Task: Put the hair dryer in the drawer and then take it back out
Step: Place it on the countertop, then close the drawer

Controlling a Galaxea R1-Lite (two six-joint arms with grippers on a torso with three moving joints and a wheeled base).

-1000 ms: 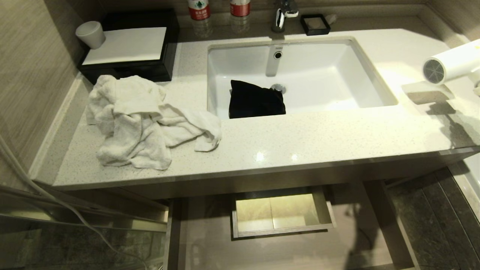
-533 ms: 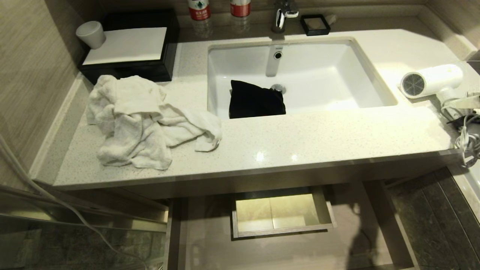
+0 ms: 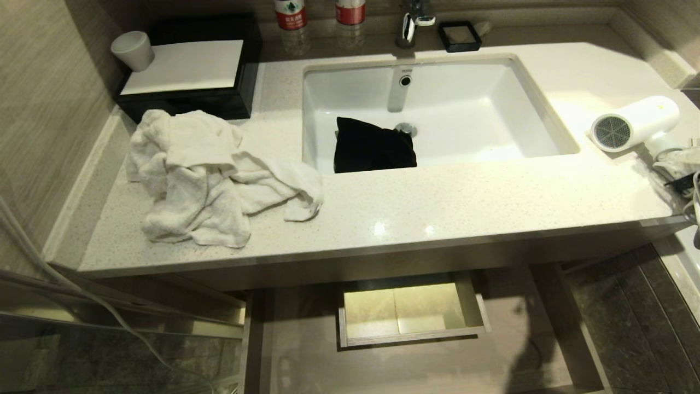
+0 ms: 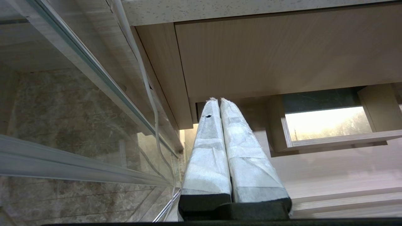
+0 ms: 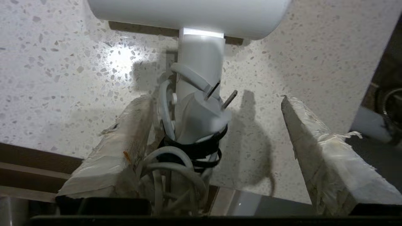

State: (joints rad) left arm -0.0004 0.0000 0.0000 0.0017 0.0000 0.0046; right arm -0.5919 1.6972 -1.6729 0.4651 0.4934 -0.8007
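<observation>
Our left gripper (image 4: 216, 100) hangs low beside the cabinet, its wrapped fingers pressed together on nothing; we leave it parked. Below the counter (image 3: 437, 202) the drawer (image 3: 410, 312) stands pulled out and bare inside. At the counter's right end the dryer (image 3: 634, 123) lies on its side, grille facing the sink (image 3: 547, 109), handle and bundled cord toward the edge. Our right gripper (image 5: 216, 125) straddles that handle with its fingers spread wide; one pad (image 5: 125, 141) lies against the cord, the other stands apart. We judge this the letting-go after the take-out. To do it well, we should draw straight back along the handle so no finger snags the cord loops or drags the dryer off the edge.
</observation>
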